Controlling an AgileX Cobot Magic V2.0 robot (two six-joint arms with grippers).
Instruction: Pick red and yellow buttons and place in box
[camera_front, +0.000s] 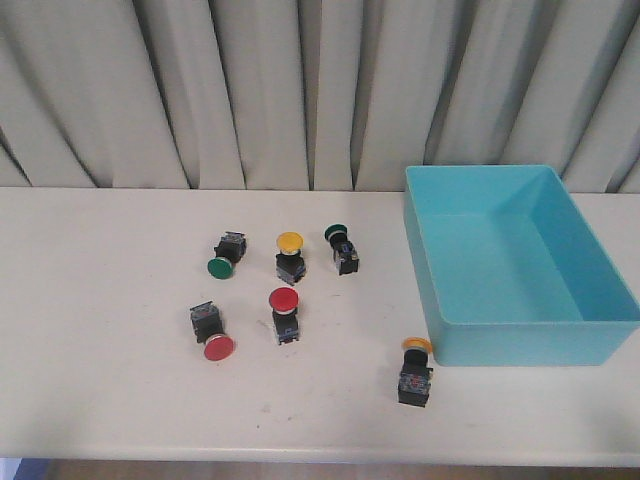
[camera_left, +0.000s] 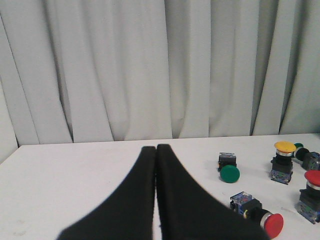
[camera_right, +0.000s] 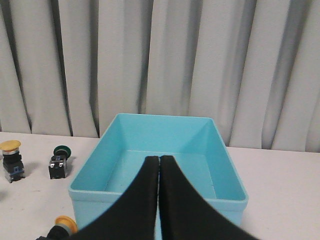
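Your box (camera_front: 520, 345) sits at the right end of the counter (camera_front: 100, 380), and nothing shows inside it, so none of the sorting is done yet by the look of things. Six buttons are scattered to its left, all well apart from one another, which leaves room for fingers to close around each body.

The four you want: a yellow button (camera_front: 290, 256) standing upright in the far row, a red button (camera_front: 284, 313) upright just nearer than it, a second red button (camera_front: 211, 331) tipped over with its cap toward you, and a second yellow button (camera_front: 415, 371) lying close to the box's near left corner. That last one lies right by the wall, so approaching it from the open side looks safer.

Leave the two green buttons alone: one (camera_front: 227, 254) lies on its side at the far left of the group, the other (camera_front: 341, 246) sits beside the upright yellow one.

Neither arm shows in the front view. The left end effector (camera_left: 156, 150) is clenched with its fingers pressed together, holding nothing, and looks toward the scattered group. The right end effector (camera_right: 159, 160) is likewise clenched and empty, facing the box. Each would need to spread before a grasp. The left one seems best placed for the red pair, the right one for the yellow button by the box.
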